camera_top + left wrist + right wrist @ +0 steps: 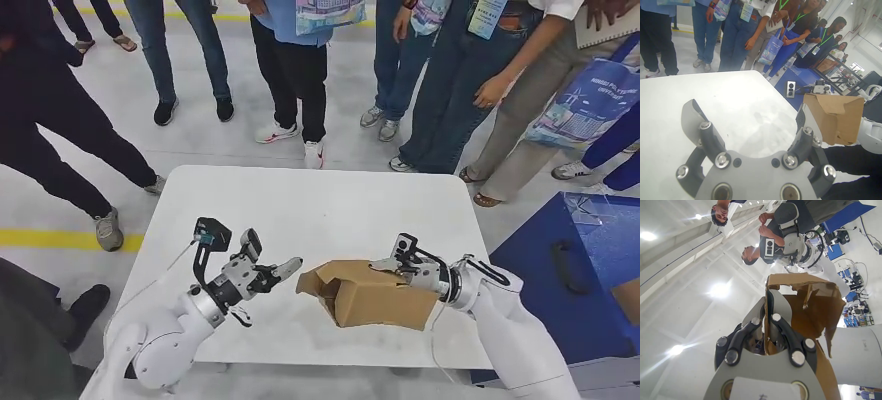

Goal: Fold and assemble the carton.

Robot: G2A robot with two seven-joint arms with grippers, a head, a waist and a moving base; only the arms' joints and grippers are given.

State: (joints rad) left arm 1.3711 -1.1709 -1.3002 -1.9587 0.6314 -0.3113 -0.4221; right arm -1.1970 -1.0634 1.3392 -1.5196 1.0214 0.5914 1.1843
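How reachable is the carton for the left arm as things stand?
Probably yes. The left end effector is open and sits close beside the carton, with nothing but bare table between them. The right end effector is clamped on a wall at the carton's other side, so the near corner looks free.

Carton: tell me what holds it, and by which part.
The right tool grips the carton by one wall at its open rim. The left tool is open and empty.
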